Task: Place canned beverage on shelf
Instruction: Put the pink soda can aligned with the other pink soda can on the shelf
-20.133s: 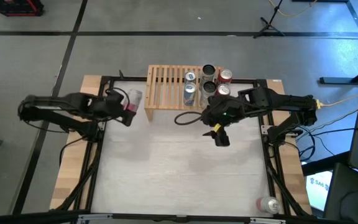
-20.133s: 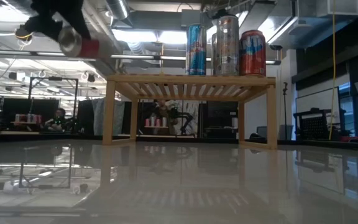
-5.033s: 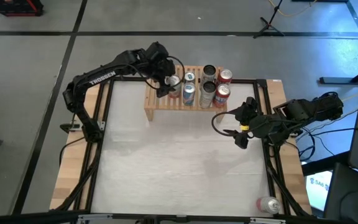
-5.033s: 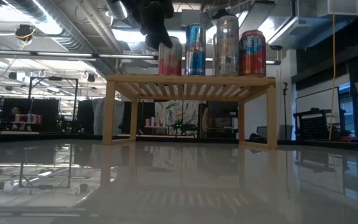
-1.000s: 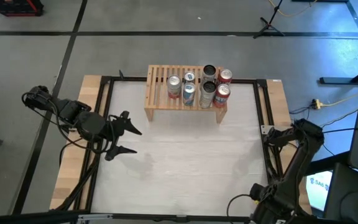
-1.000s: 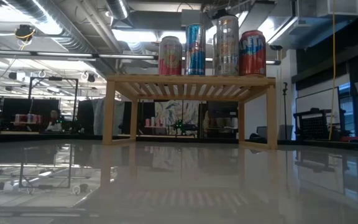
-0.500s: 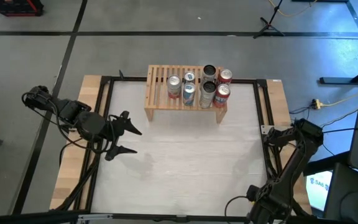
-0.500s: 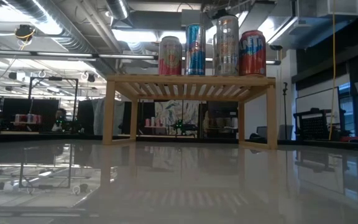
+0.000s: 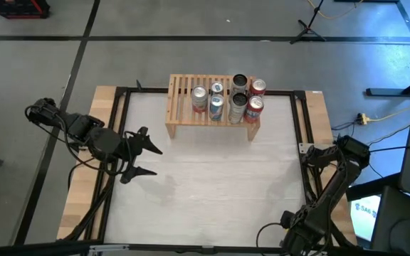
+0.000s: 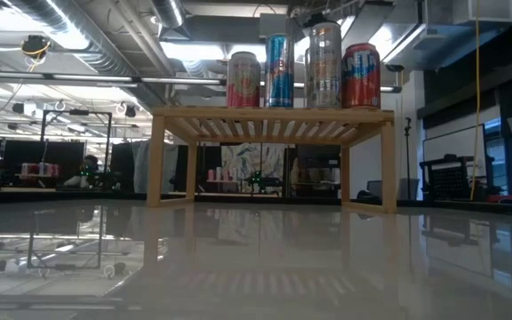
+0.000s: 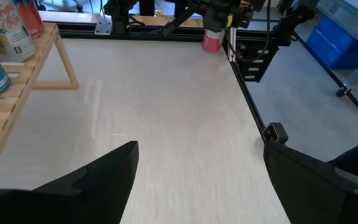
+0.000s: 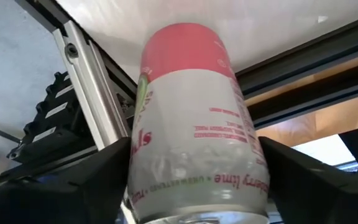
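The light-wood shelf stands at the table's far side with several cans upright on its slats; its end shows in the left wrist view. A pink and white can is at the table's near right corner, also seen in the left wrist view. My right gripper is over it and hides it in the high view. It is open, with one finger on either side of the can. My left gripper waits open and empty at the table's left edge.
The table's black frame rails run close beside the can at the near right corner. The wide white tabletop lies between the shelf and the near edge. Wooden side boards flank the table.
My right arm has moved from near the shelf to the near right corner, over the can. The can my left gripper held now stands on the shelf's left end; the shelf and its other cans have kept still.
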{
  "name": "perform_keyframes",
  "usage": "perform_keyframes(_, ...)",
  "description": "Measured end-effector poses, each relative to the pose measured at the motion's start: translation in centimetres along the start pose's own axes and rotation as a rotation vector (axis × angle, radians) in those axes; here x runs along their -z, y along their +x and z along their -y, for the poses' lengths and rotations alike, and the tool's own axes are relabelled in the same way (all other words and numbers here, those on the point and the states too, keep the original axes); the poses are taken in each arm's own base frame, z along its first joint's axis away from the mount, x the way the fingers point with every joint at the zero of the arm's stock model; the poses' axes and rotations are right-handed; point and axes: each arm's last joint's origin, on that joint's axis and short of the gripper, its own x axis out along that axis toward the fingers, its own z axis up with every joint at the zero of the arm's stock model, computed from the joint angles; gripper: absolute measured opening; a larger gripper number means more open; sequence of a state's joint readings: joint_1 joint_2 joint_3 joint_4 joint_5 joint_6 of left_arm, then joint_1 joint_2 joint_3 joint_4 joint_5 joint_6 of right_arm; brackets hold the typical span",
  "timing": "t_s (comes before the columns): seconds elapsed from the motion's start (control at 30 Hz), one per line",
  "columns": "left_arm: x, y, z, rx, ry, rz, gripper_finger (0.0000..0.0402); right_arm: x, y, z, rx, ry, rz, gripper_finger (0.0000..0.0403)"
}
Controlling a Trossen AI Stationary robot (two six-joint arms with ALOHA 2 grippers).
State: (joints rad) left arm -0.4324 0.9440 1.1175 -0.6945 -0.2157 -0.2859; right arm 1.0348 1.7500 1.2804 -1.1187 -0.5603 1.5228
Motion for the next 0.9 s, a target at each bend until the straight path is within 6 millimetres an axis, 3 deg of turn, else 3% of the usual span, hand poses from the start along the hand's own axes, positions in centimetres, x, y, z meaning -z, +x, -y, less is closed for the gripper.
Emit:
perform_keyframes(0.13,0.0,0.0,0.0,0.0,0.0,0.0,0.0336,0.0,-0.2,0.0,-0.01,0.003,-0.008,0.0262)
perform_keyframes(0.23,0.0,0.0,0.0,0.0,0.0,0.0,0.0336,-0.4,-1.6,-0.3,-0.038,0.011,0.007,0.026)
perform_keyframes(0.4,0.0,0.0,0.0,0.0,0.0,0.0,0.0336,-1.8,-6.5,-1.1,-0.135,-0.019,0.182,0.026)
perform_keyframes(0.57,0.0,0.0,0.0,0.0,0.0,0.0,0.0336,-4.8,-12.8,-0.8,-0.235,-0.042,0.472,0.026)
perform_keyframes(0.73,0.2,0.0,0.1,0.0,-0.041,-0.021,0.0336,-8.3,-18.2,0.9,-0.268,-0.055,0.711,0.026)
perform_keyframes(0.9,1.3,0.8,0.1,0.011,-0.046,-0.072,0.0336,-11.3,-21.6,2.6,-0.245,-0.11,0.825,0.026)
